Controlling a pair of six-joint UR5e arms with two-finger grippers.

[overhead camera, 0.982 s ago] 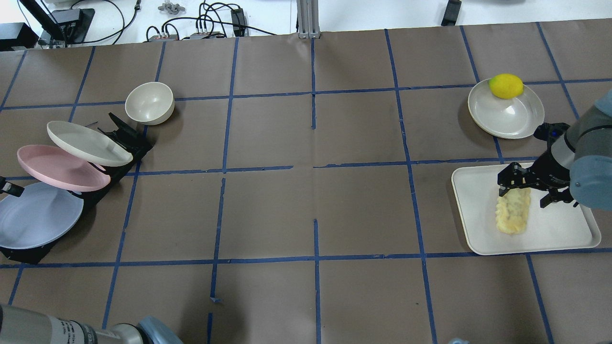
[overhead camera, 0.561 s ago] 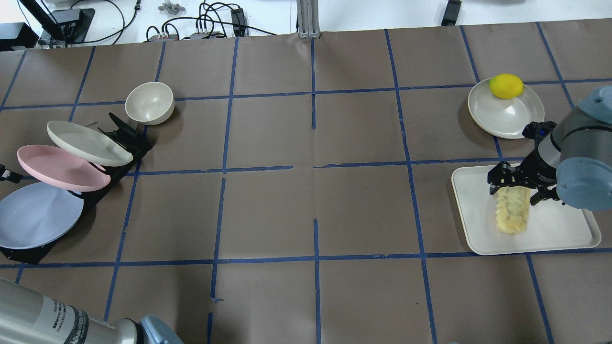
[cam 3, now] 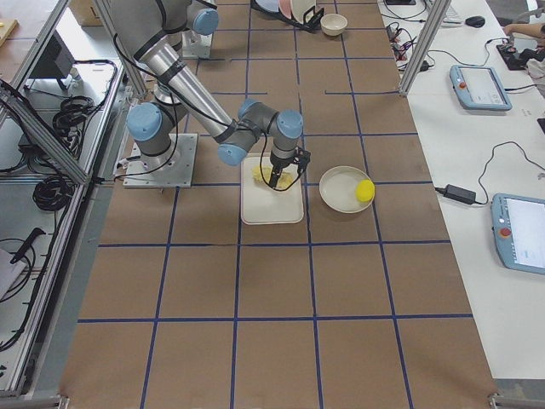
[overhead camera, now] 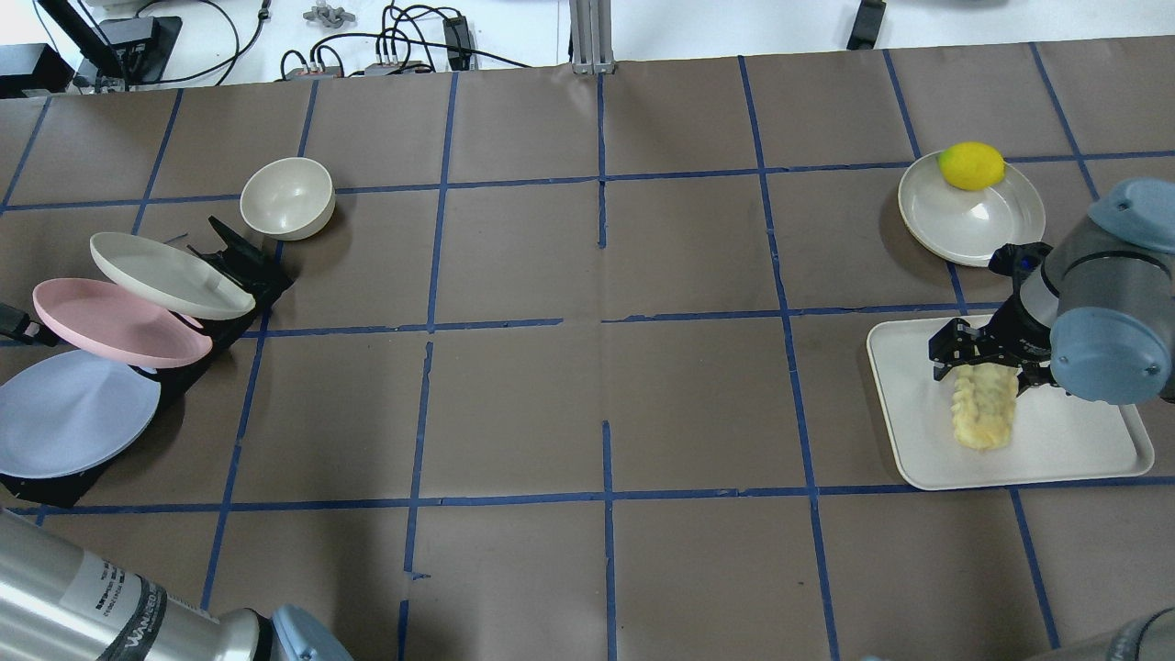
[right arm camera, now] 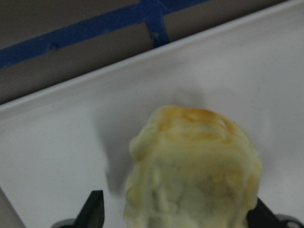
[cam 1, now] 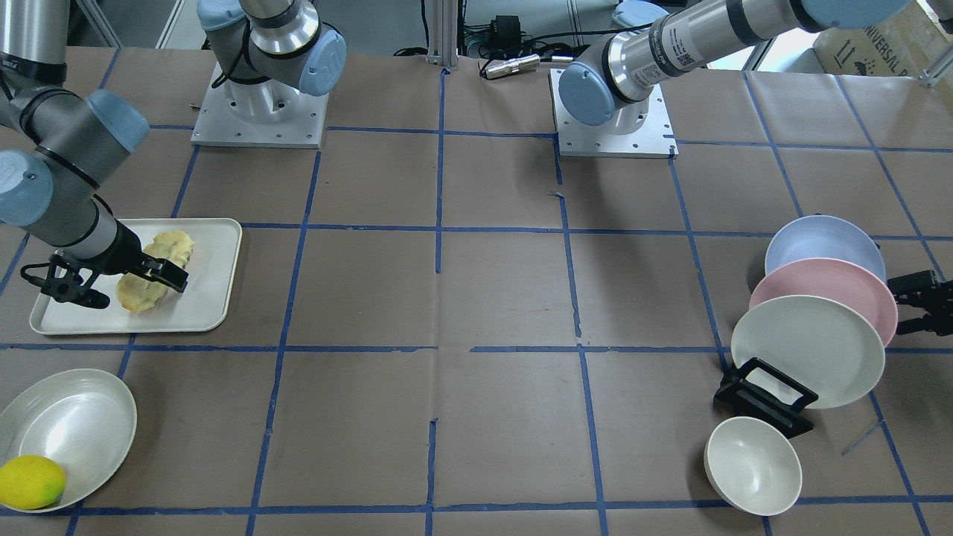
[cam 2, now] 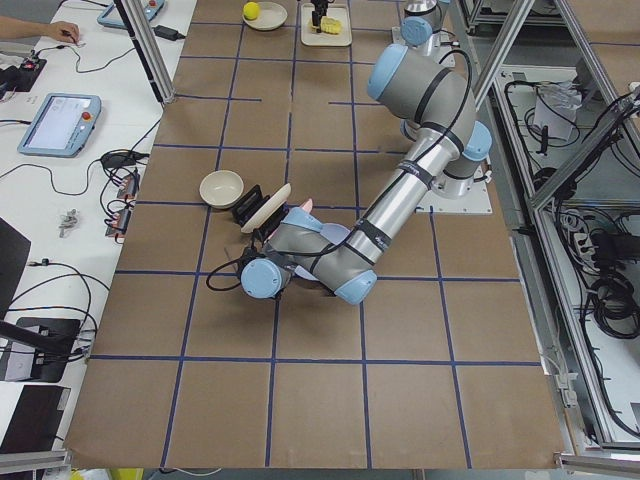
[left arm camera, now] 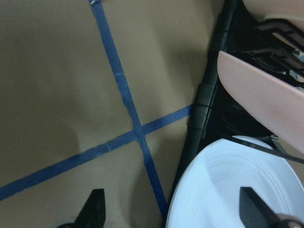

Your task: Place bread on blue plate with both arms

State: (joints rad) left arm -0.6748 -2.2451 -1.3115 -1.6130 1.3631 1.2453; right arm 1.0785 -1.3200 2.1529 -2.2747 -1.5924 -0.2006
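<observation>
While the bread point(overhead camera: 984, 413) lies crosswise on the white tray point(overhead camera: 1083, 441) at the robot's right side of the bench point(overhead camera: 514, 404), the right gripper point(overhead camera: 987, 367) stands over the loaf's far end with its fingers spread, one on each side of it. The wrist view shows one fingertip close against the crust and the other a little apart from it, so nothing is pinched.

On the robot's left, the blue plate point(overhead camera: 69, 413) leans in the nearest slot of a black rack point(overhead camera: 234, 266), not yet taken out. The left gripper point(cam 1: 910, 304) hangs at the outer side of the rack, just beside the blue and pink plates, its fingers spread and holding nothing.

Behind the blue plate in the rack lean a pink plate point(overhead camera: 115, 321) and then an off-white plate point(overhead camera: 165, 274). Beyond the rack's end sits a small cream bowl point(overhead camera: 286, 197). Farther out on the right, past the tray, a lemon point(overhead camera: 971, 165) rests on the far rim of a cream dish point(overhead camera: 973, 225).
</observation>
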